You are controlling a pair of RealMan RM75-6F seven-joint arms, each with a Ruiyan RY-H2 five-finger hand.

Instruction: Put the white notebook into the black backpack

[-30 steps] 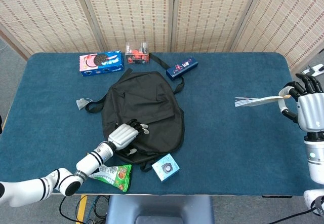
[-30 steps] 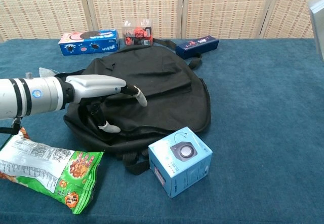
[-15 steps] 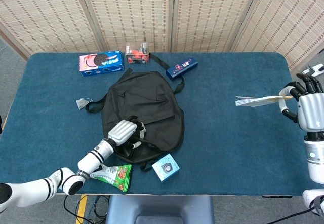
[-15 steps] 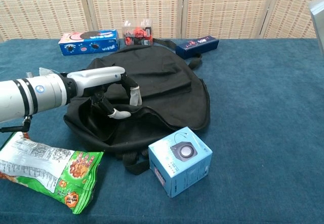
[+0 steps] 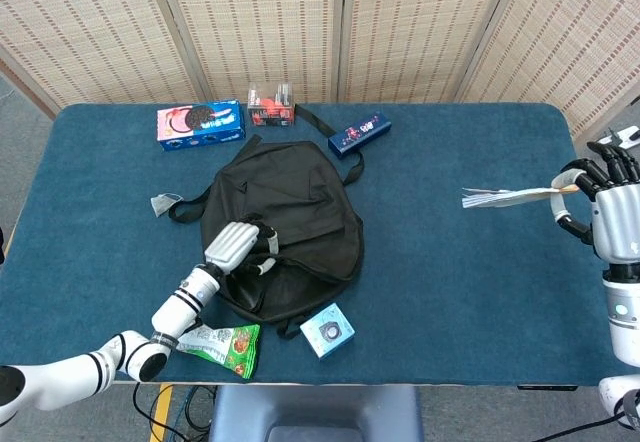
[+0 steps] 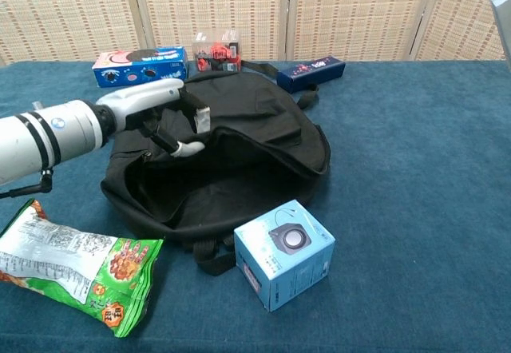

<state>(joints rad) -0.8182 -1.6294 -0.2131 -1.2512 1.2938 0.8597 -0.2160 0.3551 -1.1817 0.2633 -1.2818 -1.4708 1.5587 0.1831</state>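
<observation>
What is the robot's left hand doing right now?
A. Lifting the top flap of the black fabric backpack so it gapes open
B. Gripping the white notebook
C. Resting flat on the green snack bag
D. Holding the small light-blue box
A: the left hand grips the upper edge of the black fabric backpack and holds it raised, so the dark inside shows, while the white notebook is in the right hand.

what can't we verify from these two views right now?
- Right hand: head view shows it at the frame edge holding the white notebook; chest view shows only a bit of the notebook.
- Black backpack interior: dark in both views, contents unreadable.
</observation>
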